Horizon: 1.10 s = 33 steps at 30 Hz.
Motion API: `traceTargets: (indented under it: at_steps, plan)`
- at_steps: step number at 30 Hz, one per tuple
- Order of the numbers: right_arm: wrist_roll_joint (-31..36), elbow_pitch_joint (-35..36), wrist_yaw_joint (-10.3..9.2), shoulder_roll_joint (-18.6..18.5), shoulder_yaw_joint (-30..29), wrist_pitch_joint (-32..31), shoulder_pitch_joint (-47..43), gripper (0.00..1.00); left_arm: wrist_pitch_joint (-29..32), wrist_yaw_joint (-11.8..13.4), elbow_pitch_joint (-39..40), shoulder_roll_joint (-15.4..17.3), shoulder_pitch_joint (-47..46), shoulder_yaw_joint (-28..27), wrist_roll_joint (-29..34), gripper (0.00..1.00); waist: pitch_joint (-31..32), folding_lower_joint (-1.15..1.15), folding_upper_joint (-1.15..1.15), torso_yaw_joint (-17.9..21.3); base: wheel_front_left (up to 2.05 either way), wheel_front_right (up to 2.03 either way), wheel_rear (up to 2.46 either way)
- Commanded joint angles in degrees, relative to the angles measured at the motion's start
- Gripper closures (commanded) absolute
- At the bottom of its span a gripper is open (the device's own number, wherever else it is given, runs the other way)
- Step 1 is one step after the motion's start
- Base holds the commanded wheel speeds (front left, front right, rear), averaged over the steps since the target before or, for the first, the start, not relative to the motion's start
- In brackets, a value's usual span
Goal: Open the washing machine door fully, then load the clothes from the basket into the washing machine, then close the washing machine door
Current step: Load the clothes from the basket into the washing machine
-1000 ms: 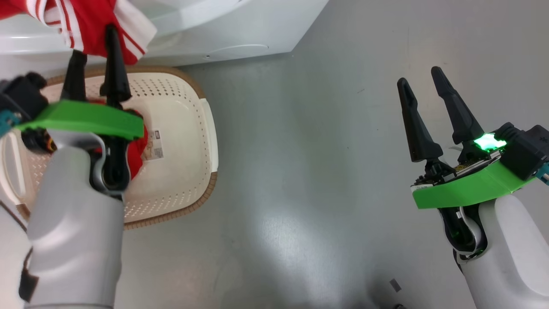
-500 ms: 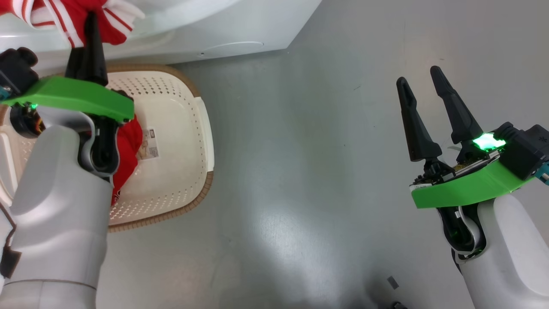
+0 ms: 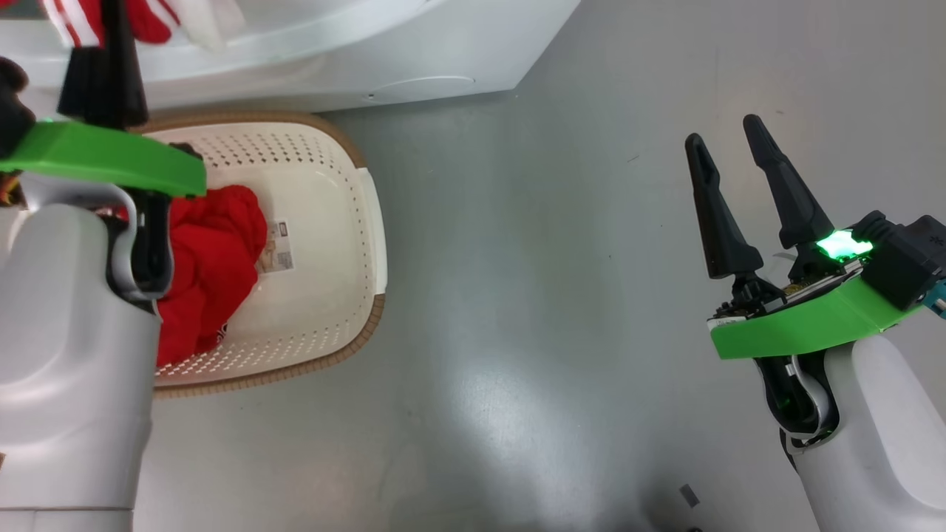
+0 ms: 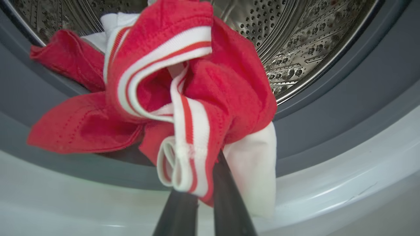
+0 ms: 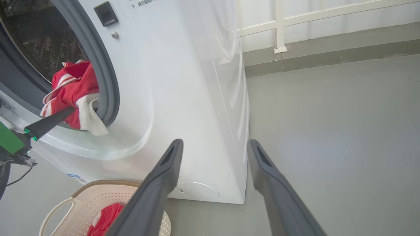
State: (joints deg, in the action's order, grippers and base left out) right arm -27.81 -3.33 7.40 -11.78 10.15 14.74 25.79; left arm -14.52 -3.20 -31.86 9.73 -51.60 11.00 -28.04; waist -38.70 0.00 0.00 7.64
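1. head view: left gripper [image 3: 103, 44] reaches to the washing machine [image 3: 414, 52]; more clothes [image 3: 211, 258] lie in the basket [image 3: 367, 244] below its fingers [image 3: 111, 74]. right gripper [image 3: 726, 133] gapes empty (parked clear).
2. left wrist view: fingers clenched on the striped garment [image 4: 197, 85], draped over the grey ring [image 4: 328, 108] ahead, probably to feed the drum [image 4: 295, 36].
3. right wrist view: garment hangs far left of the spread fingers.

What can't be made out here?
Tips of the left gripper: left wrist view, buried in red white-striped garment.
Left half of the cream perforated basket: head view, behind pale forearm.
Print on paper label: head view, too small.
Printed text on the white washing machine: right wrist view, cut by top edge.
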Motion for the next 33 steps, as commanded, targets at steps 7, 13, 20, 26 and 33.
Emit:
traceTargets:
  at_steps: [7, 13, 20, 26, 33]
  plan:
    - [-0.14, 1.29, 0.09, -0.31, 1.35, 0.26, -1.59, 0.0, 5.63, 2.55, 2.91, 4.67, -4.94, -0.17, 2.16, 1.0, -1.1, 0.0, 0.0, 0.31, 0.0, 0.0, 0.0]
    - [-0.31, 1.46, 0.09, 0.45, 1.45, 0.26, -0.61, 0.0, 10.18, 3.37, -6.66, 7.22, -17.25, 2.43, 6.12, 1.0, -3.71, 0.0, 0.0, 3.27, 0.0, 0.0, 0.0]
    - [-0.42, 1.79, 0.09, 1.58, 1.49, 0.26, 0.25, 0.0, 7.97, 3.04, -17.49, 8.13, -30.21, 6.24, 11.15, 1.0, -6.29, 0.0, 0.0, 6.24, 0.0, 0.0, 0.0]
    - [-0.34, 1.64, 0.09, 1.94, 1.33, 0.26, 0.21, 0.0, 6.6, 4.57, -24.6, 7.55, -35.06, 7.45, 12.74, 0.29, -6.43, 0.0, 0.0, 6.91, 0.0, 0.0, 0.0]
    - [0.05, 1.1, 0.09, 1.62, 0.92, 0.26, -0.64, 0.0, 8.41, 5.61, -31.11, 3.67, -35.55, 6.18, 9.85, 0.0, -4.78, 0.0, 0.0, 5.57, 0.0, 0.0, 0.0]
